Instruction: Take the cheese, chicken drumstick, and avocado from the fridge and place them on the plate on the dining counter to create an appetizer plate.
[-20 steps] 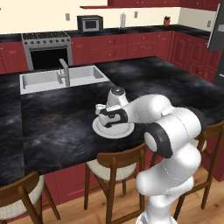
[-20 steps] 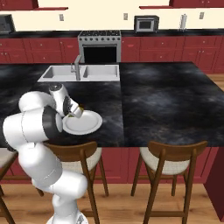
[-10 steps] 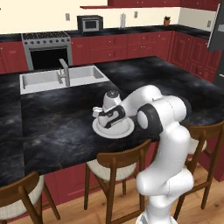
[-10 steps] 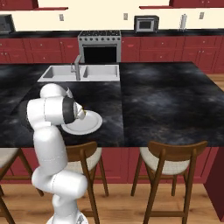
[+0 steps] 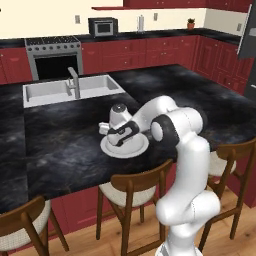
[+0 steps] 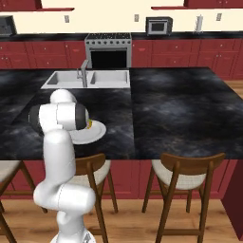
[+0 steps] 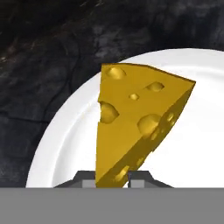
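The cheese [image 7: 135, 122], a yellow-orange wedge with holes, stands tilted over the white plate [image 7: 65, 144]. Its narrow end sits between my gripper's [image 7: 113, 179] two fingertips [image 7: 89, 180], which press against it from both sides. In the left base view my gripper [image 5: 119, 138] hangs low over the plate [image 5: 131, 150] on the black marbled dining counter [image 5: 65, 150]. A sliver of the cheese [image 6: 89, 125] peeks out beside my arm above the plate [image 6: 96, 133] in the right base view. A dark edge of the fridge [image 5: 248, 35] shows at the far right.
A double sink [image 5: 50, 90] with a faucet [image 5: 74, 82] lies behind the plate. Wooden chairs [image 5: 132, 187] stand along the counter's near edge. The stove [image 5: 54, 57] and red cabinets line the back wall.
My elbow has swung in and up towards the plate, so the arm stands more upright. The hand stays low over the plate with the cheese.
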Robot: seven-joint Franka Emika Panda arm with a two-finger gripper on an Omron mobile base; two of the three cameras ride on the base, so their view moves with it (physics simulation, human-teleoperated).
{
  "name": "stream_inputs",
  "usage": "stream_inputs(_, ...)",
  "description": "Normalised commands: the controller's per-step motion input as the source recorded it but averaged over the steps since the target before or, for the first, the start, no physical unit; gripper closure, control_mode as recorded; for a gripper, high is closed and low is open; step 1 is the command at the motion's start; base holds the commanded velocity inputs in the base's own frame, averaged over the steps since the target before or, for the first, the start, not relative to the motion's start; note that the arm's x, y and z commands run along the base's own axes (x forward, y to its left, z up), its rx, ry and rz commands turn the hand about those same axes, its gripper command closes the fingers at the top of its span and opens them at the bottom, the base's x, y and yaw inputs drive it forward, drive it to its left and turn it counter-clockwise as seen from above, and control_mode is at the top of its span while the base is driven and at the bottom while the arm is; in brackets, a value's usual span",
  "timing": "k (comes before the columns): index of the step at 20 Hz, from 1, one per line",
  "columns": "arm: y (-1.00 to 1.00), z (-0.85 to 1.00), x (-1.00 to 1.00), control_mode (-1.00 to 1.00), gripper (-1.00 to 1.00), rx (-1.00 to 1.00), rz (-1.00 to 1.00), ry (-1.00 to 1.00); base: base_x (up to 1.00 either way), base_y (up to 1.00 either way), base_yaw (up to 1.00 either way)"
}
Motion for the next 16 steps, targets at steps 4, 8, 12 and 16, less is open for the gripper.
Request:
stream_inputs(4,-0.17,0.2,-0.55,-1.0,-1.0,0.0,-0.06,-0.05,0.0,0.0,0.0)
stream_inputs(8,-0.24,0.61,-0.64,-1.0,-1.0,0.0,-0.08,-0.11,0.0,0.0,0.0)
stream_inputs(12,-0.28,0.94,-0.75,-1.0,-1.0,0.0,-0.02,-0.23,0.0,0.0,0.0)
stream_inputs(16,-0.58,1.0,-0.97,-1.0,-1.0,0.0,0.0,-0.31,0.0,0.0,0.0)
